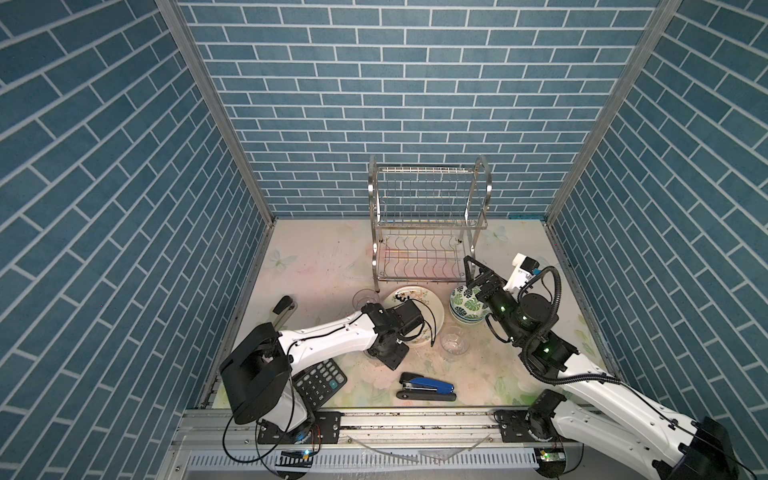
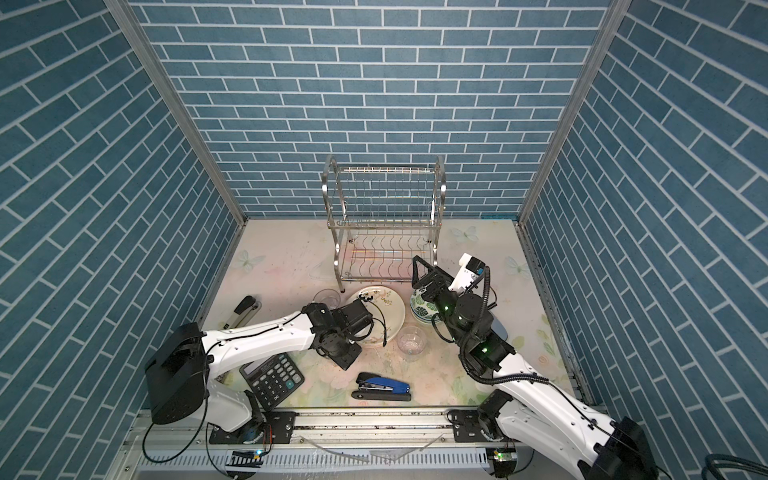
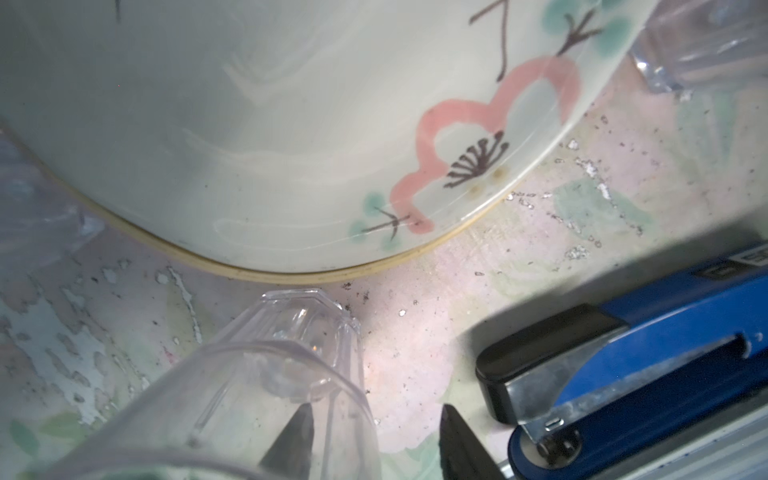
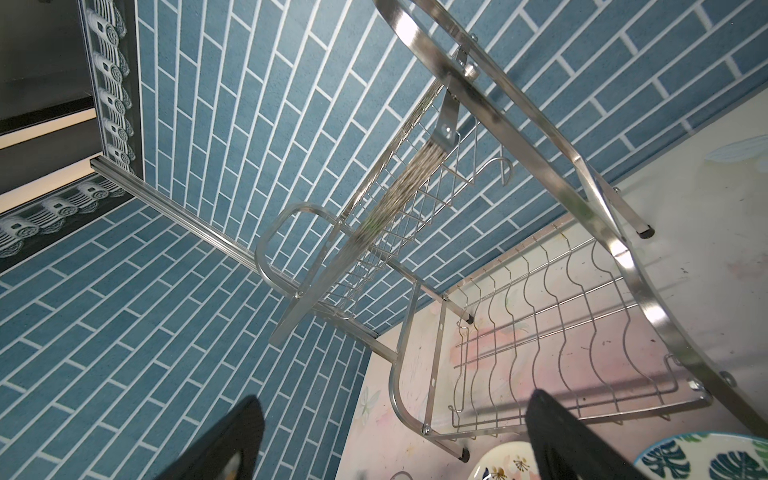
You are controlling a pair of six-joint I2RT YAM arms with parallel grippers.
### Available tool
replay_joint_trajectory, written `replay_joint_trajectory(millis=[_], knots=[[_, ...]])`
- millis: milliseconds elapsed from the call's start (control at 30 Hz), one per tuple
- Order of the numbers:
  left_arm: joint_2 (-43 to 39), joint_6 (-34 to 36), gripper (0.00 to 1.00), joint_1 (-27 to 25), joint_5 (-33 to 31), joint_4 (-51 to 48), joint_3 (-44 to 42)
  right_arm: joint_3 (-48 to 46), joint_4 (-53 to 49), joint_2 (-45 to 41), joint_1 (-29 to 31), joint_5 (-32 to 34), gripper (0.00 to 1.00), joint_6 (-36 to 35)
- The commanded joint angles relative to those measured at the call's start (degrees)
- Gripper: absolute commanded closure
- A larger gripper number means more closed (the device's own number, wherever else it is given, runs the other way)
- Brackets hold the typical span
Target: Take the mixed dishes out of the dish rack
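Left wrist view is showing left gripper point(image 3: 374, 444) half parted, one finger point(image 3: 295, 440) showing through a clear tumbler point(image 3: 291, 374) beside the floral plate point(image 3: 249, 124). The arm point(image 1: 324, 336) is hiding this in both top views. Right gripper point(image 4: 395, 440) is gaping wide, empty, facing dish rack point(image 4: 540, 332).

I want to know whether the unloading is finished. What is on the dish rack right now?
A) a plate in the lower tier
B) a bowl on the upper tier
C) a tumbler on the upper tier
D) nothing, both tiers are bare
D: in both top views the dish rack shows only bare wire on both tiers, while the cream floral plate and green-leaf bowl sit on the table in front of it.
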Motion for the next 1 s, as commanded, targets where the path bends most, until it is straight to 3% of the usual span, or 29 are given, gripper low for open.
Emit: replay_joint_trajectory(millis=[0, 467, 600, 633, 667, 800, 967], knots=[[-2.58, -0.18, 0.44, 0.27, -0.93, -1.24, 2.16, -1.27, 0.53, -1.48, -0.29, 1.22, 0.01, 0.25], [-17.56, -2.94, 0.32, 0.26, -5.46, -4.47, 4.38, -0.72, -1.77, -1.22, -0.51, 1.89, 0.01, -0.22], [-22.37, -3.18, 0.18, 0.31, -9.66, -3.88, 3.96, 1.4, -6.02, -1.49, -0.56, 2.87, 0.02, -3.22], [-23.51, -3.29, 0.04, 0.31, -11.01, -3.18, 3.58, 2.21, -7.69, -1.49, -0.56, 3.25, 0.02, -4.41], [-24.62, -3.23, 0.0, 0.4, -12.05, -2.25, 3.06, 3.09, -9.62, -1.49, -0.56, 3.69, 0.01, -5.75], [-28.68, -3.2, 0.0, 0.67, -16.77, 1.4, 1.39, 6.27, -16.8, -1.9, -0.69, 6.01, 0.01, -11.06], [-35.17, -4.13, 0.0, 0.75, -27.46, 9.52, -2.88, 8.33, -23.11, -3.66, -0.73, 8.28, 0.01, -18.66]])
